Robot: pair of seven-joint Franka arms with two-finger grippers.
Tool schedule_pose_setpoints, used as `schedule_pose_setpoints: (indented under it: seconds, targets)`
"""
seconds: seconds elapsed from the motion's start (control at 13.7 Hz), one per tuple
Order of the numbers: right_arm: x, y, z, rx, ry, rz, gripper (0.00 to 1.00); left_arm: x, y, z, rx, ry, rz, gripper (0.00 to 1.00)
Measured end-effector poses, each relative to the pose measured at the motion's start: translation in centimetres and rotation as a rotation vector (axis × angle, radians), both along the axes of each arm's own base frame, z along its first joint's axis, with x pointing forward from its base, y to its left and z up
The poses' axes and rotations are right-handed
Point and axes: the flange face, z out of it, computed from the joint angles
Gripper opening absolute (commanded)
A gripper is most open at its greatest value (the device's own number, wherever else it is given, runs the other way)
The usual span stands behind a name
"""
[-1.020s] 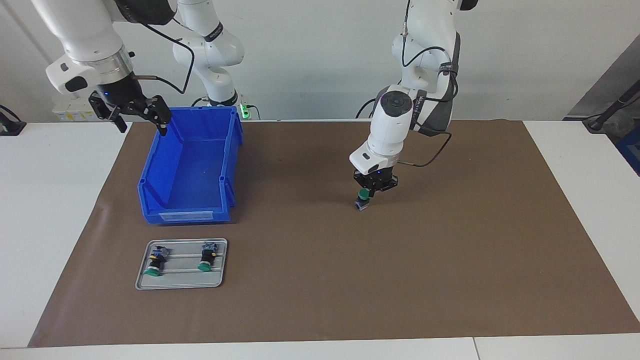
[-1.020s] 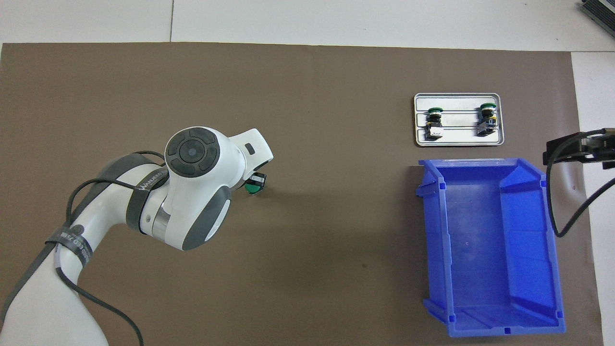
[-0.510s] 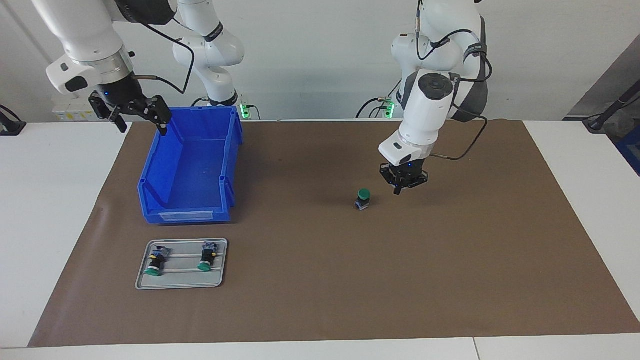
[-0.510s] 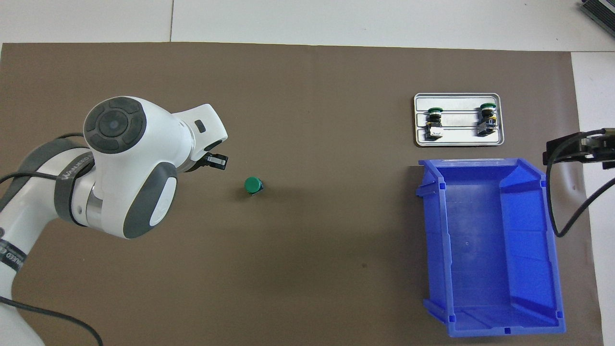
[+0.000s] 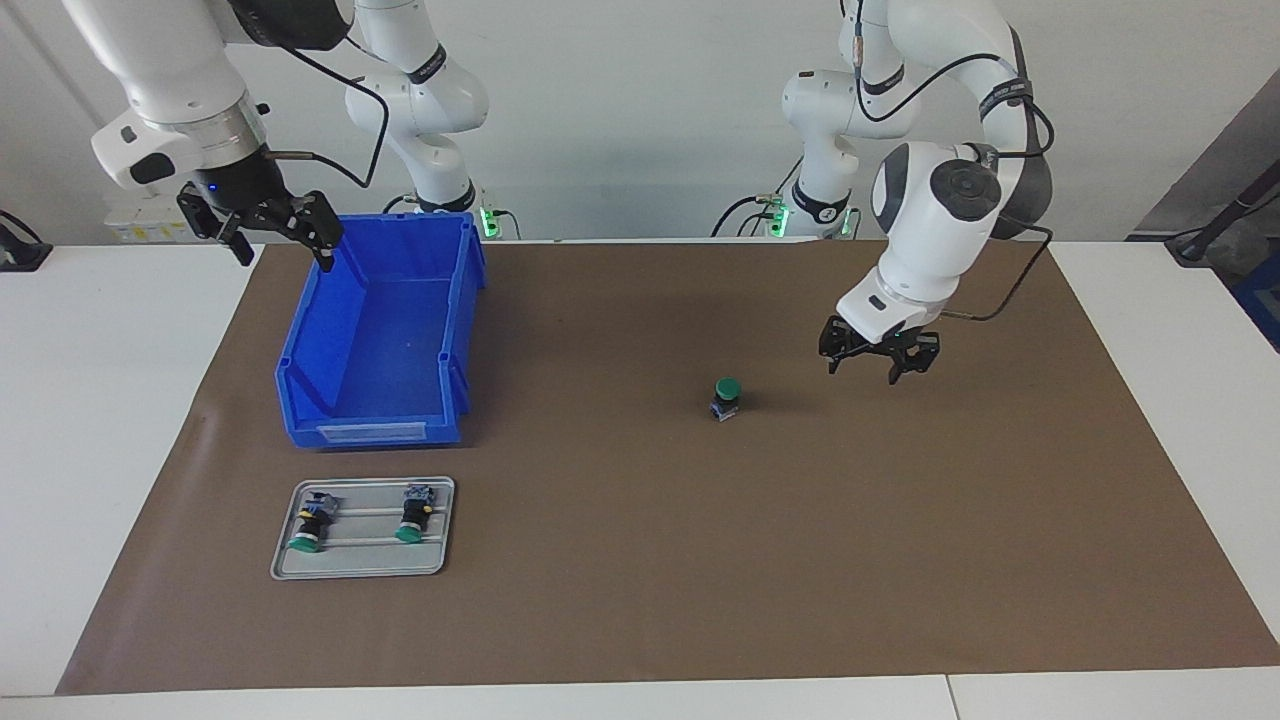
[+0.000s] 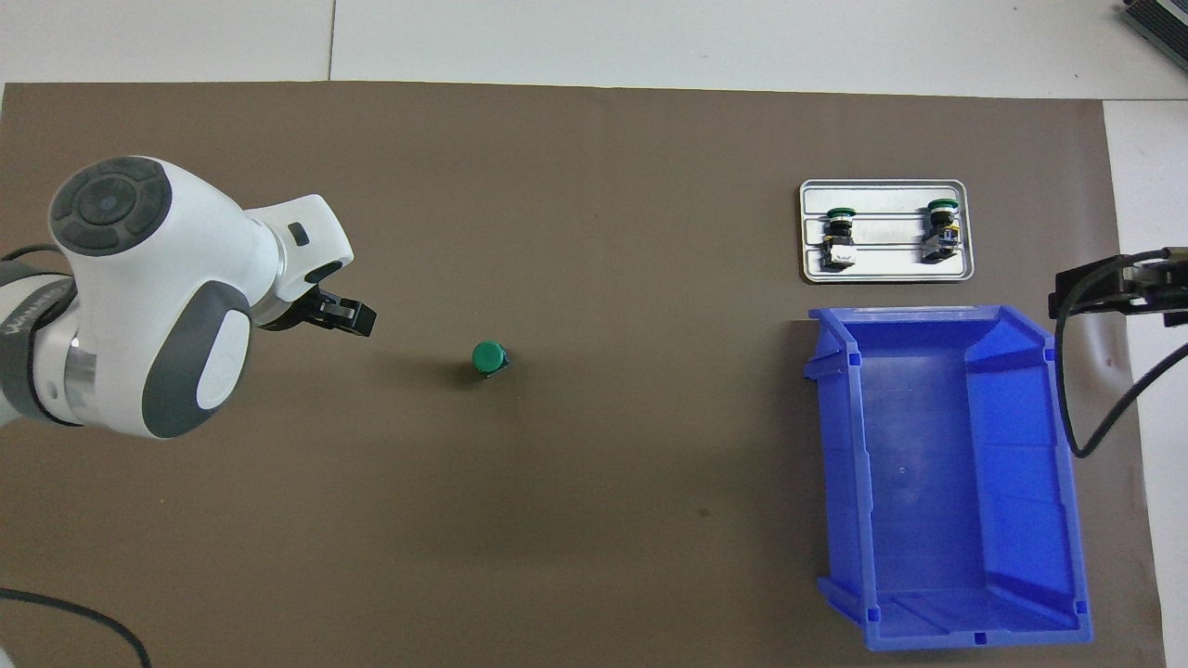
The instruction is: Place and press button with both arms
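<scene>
One button stands upright, green cap up.

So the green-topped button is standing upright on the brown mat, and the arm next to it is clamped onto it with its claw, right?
Not quite. The button does stand upright on the brown mat, but the left end effector is not clamped on it. The facing view shows it open, raised over the mat beside the button, toward the left arm's end of the table, with a clear gap between them.

2 glossy white jointed arms with dark grey joint caps, looping black cables, silver wrist rings, and black claw grippers
</scene>
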Motion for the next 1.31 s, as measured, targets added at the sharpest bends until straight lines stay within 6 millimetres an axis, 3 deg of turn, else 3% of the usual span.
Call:
schedule_pose_setpoints:
  seconds: [0.22, 0.36, 0.66, 0.95, 1.09, 1.31]
  targets:
    - [0.0, 0.0, 0.0, 0.000, 0.000, 0.000, 1.00, 0.5, 6.8, 2.1, -0.007, -0.032, 0.083, 1.00]
    - [0.0, 0.0, 0.0, 0.000, 0.000, 0.000, 1.00, 0.1, 9.1, 4.3, -0.012, -0.069, 0.101, 1.00]
    - [0.0, 0.0, 0.0, 0.000, 0.000, 0.000, 1.00, -0.6, 10.6, 10.1, -0.016, -0.094, 0.125, 1.00]
    - [0.0, 0.0, 0.0, 0.000, 0.000, 0.000, 1.00, -0.9, 10.7, 16.6, -0.012, -0.060, 0.126, 1.00]
    - [0.0, 0.0, 0.0, 0.000, 0.000, 0.000, 1.00, -0.6, 10.6, 18.2, -0.008, -0.026, 0.126, 1.00]
    - [0.0, 0.0, 0.0, 0.000, 0.000, 0.000, 1.00, -0.3, 10.4, 18.8, -0.013, -0.012, 0.126, 1.00]
